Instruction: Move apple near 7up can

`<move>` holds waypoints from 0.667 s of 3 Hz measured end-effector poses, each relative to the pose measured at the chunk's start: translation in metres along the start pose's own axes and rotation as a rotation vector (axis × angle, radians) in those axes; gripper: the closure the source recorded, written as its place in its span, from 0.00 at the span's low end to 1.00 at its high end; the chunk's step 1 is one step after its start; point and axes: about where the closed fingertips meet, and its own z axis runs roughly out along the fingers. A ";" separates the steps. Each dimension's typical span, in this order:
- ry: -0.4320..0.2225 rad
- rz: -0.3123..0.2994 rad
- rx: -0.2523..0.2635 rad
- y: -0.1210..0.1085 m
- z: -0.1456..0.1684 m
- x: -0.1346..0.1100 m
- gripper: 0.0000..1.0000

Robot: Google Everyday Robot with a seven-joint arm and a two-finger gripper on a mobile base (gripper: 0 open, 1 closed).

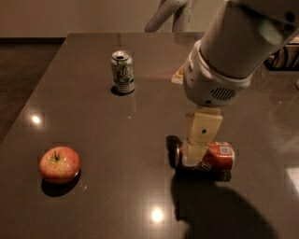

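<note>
The red apple (59, 164) with yellowish patches and a dark stem sits on the dark table (117, 130) near its front left. The 7up can (123, 72), silver-white with green markings, stands upright at the back, left of centre, far from the apple. My gripper (197, 150) hangs from the large white arm (233, 51) at centre right, low over the table and in front of a lying red can. It is well to the right of the apple and nearer than the 7up can. It holds nothing that I can see.
A red-orange can (216, 157) with white lettering lies on its side at centre right, partly behind the gripper. A pale chair (169, 14) stands behind the table's far edge. A dark wire object (284, 55) sits at the back right.
</note>
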 end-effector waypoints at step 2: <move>-0.071 -0.088 -0.057 0.024 0.042 -0.087 0.00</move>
